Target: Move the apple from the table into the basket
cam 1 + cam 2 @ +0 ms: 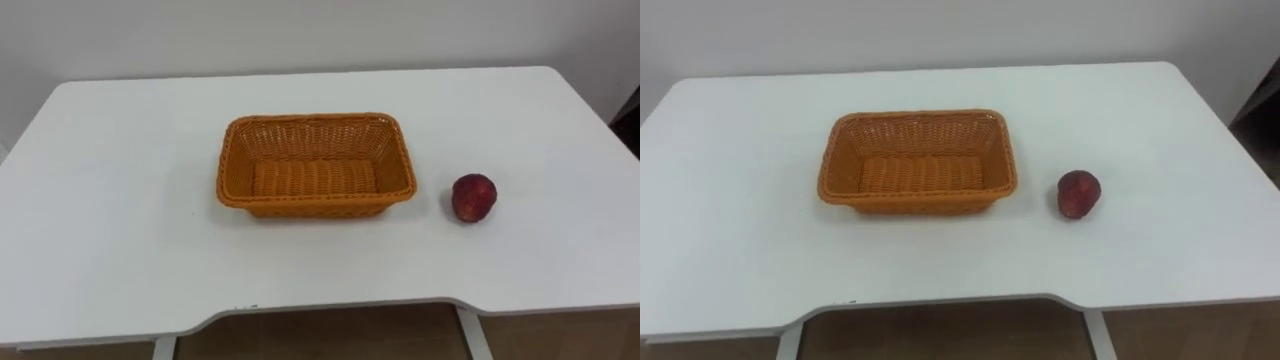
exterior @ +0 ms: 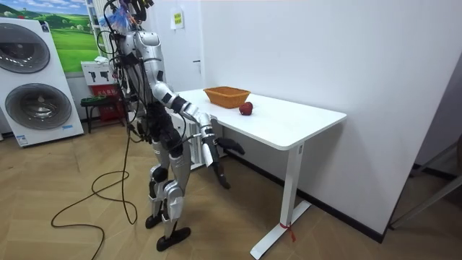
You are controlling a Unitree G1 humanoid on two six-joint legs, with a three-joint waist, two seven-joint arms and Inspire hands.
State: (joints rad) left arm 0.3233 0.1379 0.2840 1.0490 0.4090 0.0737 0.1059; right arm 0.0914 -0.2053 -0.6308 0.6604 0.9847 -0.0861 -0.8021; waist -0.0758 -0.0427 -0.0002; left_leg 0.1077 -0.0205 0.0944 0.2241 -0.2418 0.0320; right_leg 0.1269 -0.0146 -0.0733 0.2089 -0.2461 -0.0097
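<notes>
Since the apple (image 1: 474,197) lies free on the white surface (image 1: 120,220), near the empty basket (image 1: 315,165) on its right and not touching it, I judge it light, firm and smooth (apt to roll or slip): best cupped round its middle from above. The right hand (image 2: 217,165) and left hand (image 2: 232,149) hang below the surface's edge, both open

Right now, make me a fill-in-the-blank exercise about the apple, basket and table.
1. The apple lies on the table, on the robot's ____ of the basket.
2. The basket is ____.
3. The apple's colour is ____.

Missing words: right; empty; red.
</notes>
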